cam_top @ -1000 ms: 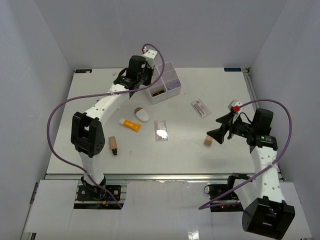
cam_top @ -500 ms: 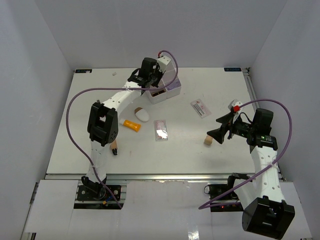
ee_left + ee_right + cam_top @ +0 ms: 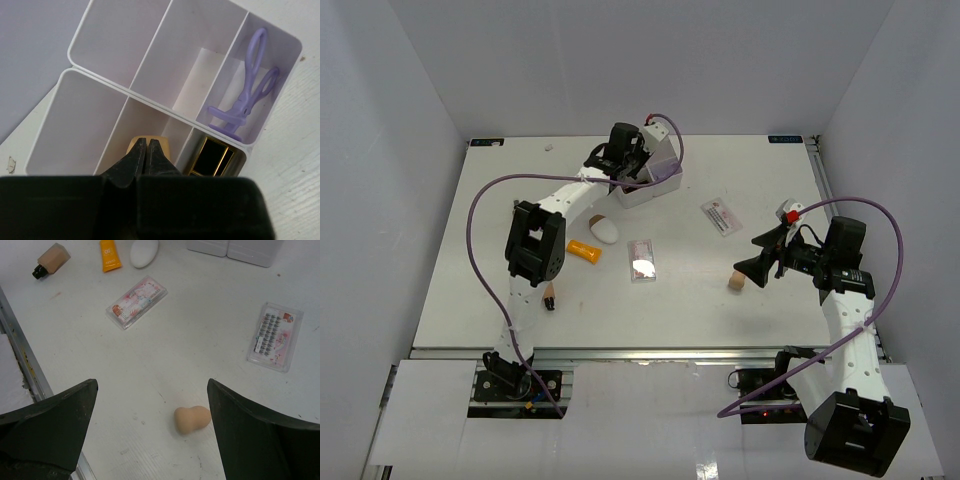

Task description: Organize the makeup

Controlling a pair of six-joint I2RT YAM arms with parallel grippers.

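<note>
- Lying loose on the white table is most of the makeup. An orange squeeze tube sits left of centre, with a pale egg-shaped sponge just beyond it on the far side.
- A clear pink plastic palette rests flat near the middle, right of the tube and apart from it.
- A tan bottle with a dark cap lies on its side nearer and further left, close beside the left arm.
- A white-red flat packet sits right of centre, on the far side of the palette; the right wrist view shows rows of dark lashes inside it.
- A small beige pear-shaped sponge lies on the right.
- The right gripper is near that sponge but not touching it, its fingers spread wide and holding nothing.
- A black-and-gold lipstick lies inside one compartment of the white divided plastic box at the far middle of the table.
- The left gripper hangs over that box with its fingers pressed together and nothing visible between them.
- Its tips sit above the compartment beside the lipstick's, where a tan-gold item is mostly hidden behind them; I cannot tell what it is.
- A lilac scissor-handled eyelash curler occupies the compartment adjoining the lipstick's.
- A metal rail runs along the table's near edge.
</note>
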